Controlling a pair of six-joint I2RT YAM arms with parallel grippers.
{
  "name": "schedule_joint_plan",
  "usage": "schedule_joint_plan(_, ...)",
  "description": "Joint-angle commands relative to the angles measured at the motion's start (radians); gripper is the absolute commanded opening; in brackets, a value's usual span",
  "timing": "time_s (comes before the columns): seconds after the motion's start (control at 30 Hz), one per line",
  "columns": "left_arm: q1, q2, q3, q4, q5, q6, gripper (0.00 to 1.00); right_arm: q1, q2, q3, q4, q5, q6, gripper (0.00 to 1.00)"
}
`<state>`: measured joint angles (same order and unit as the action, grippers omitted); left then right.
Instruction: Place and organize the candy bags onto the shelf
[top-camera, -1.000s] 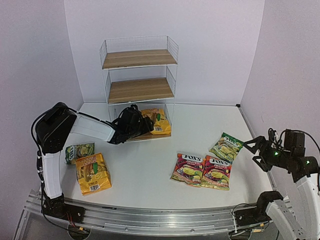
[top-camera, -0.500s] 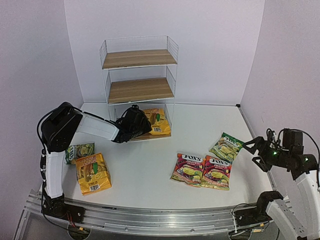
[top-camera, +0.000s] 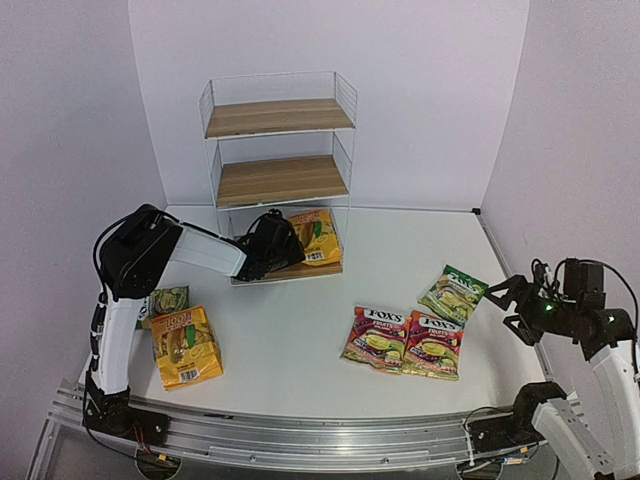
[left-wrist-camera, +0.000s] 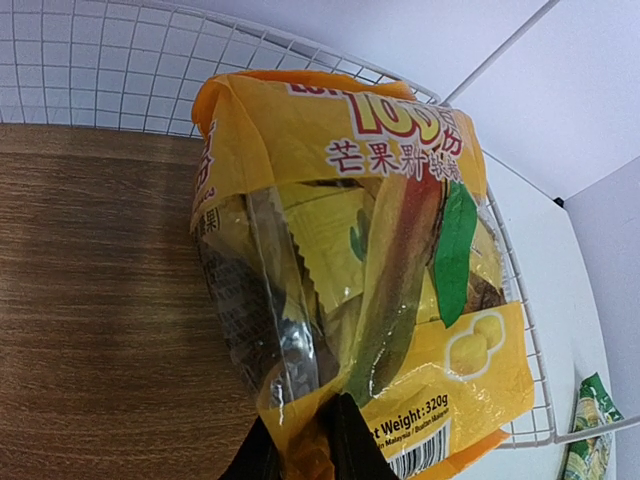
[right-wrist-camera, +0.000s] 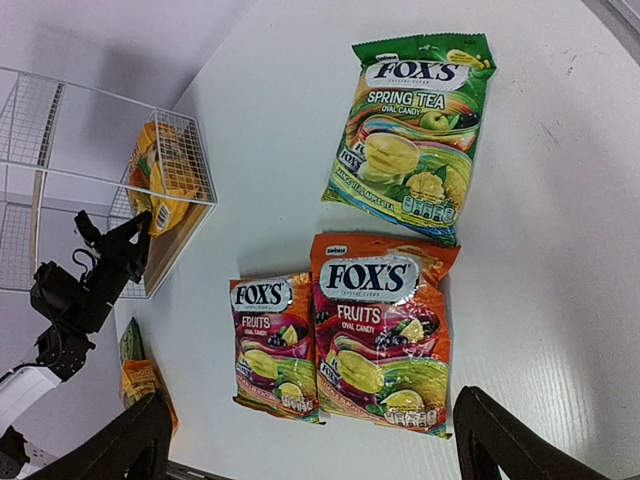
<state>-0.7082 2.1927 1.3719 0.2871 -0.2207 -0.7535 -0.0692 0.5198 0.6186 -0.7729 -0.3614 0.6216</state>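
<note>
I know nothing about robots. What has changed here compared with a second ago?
The left end effector moved a little lower and closed on a yellow bag in the bottom tier of the shelf. Nothing was let go. The right end effector stayed open off to the right, and the other five bags lie where they were.

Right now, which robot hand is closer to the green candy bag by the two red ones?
Right. The right gripper hangs open just beside the green bag; the left gripper is far off at the shelf, pinching a yellow bag.
</note>
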Motion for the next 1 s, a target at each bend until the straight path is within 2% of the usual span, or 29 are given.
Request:
schedule_joint_plan(0.0, -0.005, 0.051, 0.058, -0.019, 0.062, 0.044, 0.16, 0.002, -0.001, -0.003, 0.004, 0.011, 0.001, 0.95)
schedule_joint_plan(0.27, -0.005, 0.0, 0.022, -0.016, 0.055, 0.06, 0.33, 0.002, 0.006, -0.004, 0.004, 0.028, 0.0, 0.95)
schedule_joint_plan(0.47, -0.007, -0.059, 0.04, -0.055, 0.054, 0.072, 0.41, 0.002, 0.012, 0.015, 0.004, 0.032, -0.008, 0.95)
schedule_joint_plan(0.7, -0.031, -0.21, -0.029, -0.128, 0.034, 0.048, 0.62, 0.002, 0.005, 0.033, 0.004, 0.021, -0.015, 0.95)
schedule_joint_plan(0.97, -0.132, -0.432, -0.236, -0.227, 0.065, -0.028, 0.95, 0.002, -0.018, 0.038, 0.0, -0.025, -0.022, 0.95)
